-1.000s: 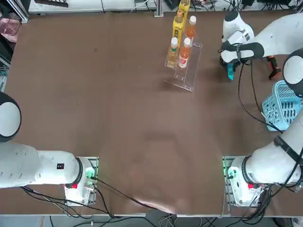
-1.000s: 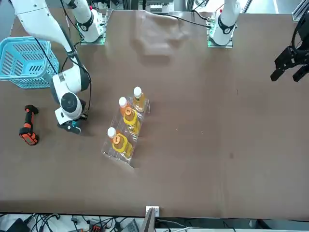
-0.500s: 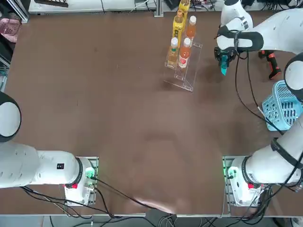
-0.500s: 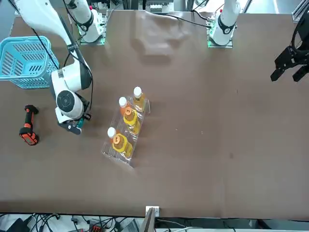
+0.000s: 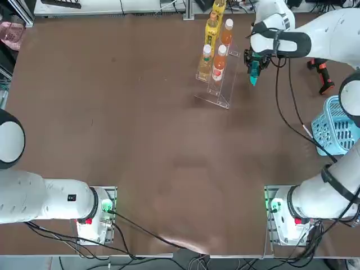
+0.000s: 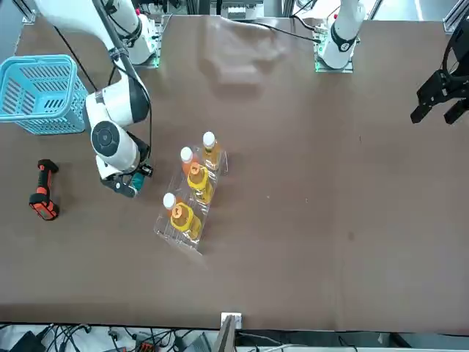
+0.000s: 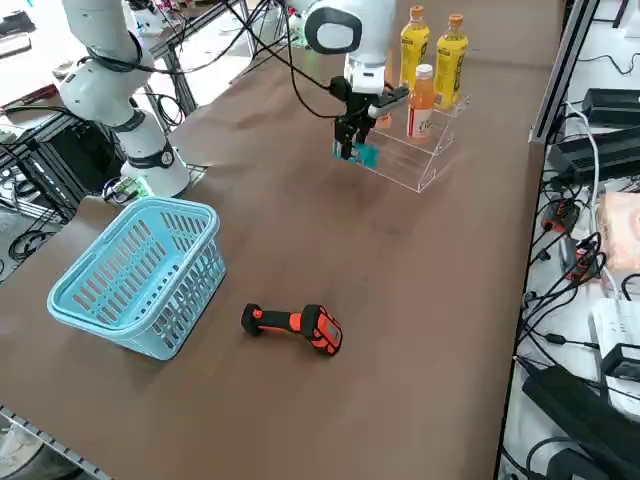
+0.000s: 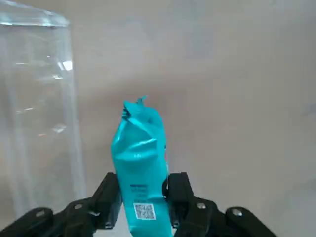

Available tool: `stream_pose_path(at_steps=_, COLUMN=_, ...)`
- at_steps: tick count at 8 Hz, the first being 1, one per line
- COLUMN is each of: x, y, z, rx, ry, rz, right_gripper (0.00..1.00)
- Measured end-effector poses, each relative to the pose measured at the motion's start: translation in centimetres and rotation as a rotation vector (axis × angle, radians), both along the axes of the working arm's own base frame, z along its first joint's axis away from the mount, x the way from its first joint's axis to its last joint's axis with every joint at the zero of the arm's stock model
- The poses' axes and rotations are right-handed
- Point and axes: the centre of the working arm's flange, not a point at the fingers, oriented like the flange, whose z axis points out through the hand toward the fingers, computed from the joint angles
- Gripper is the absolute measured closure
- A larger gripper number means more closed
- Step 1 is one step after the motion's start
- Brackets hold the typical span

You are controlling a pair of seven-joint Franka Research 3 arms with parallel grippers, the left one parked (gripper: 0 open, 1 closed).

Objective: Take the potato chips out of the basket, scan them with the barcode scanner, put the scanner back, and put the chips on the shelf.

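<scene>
On my desk (image 5: 140, 140) the blue basket (image 7: 140, 275) sits at the right edge, and the shelf (image 5: 218, 76) stands near the far edge. My right hand (image 8: 142, 190) is just beside the shelf, squeezing the potato chips (image 8: 140, 163) above the desk. The barcode scanner (image 7: 293, 325) lies near the basket.

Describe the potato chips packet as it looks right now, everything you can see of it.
The potato chips are a slim teal packet with a crimped end and a small QR-style code printed near the gripped end. The right gripper is shut on it, holding it clear of the table, beside the shelf, apart from it.
</scene>
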Motion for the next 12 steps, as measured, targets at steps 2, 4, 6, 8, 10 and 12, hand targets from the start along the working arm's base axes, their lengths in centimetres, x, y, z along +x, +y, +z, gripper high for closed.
stream_pose_path(at_steps=2, x=0.5, y=2.2, z=1.4, rx=0.062, ry=-0.049, rz=-0.002, right_gripper=0.49)
stream_pose_path(at_steps=4, x=0.6, y=3.6, z=0.8, rx=0.092, ry=-0.073, rz=-0.012, right_gripper=0.49)
stream_pose_path(at_steps=6, x=0.5, y=5.4, z=-1.3, rx=0.112, ry=-0.086, rz=-0.040, right_gripper=0.49)
stream_pose_path(at_steps=8, x=0.2, y=6.6, z=-3.5, rx=0.124, ry=-0.079, rz=-0.045, right_gripper=0.49)
stream_pose_path(at_steps=10, x=0.1, y=6.8, z=-4.4, rx=0.126, ry=-0.073, rz=-0.048, right_gripper=0.49)
stream_pose_path(at_steps=12, x=0.3, y=6.8, z=-4.7, rx=0.132, ry=-0.079, rz=-0.050, right_gripper=0.49)
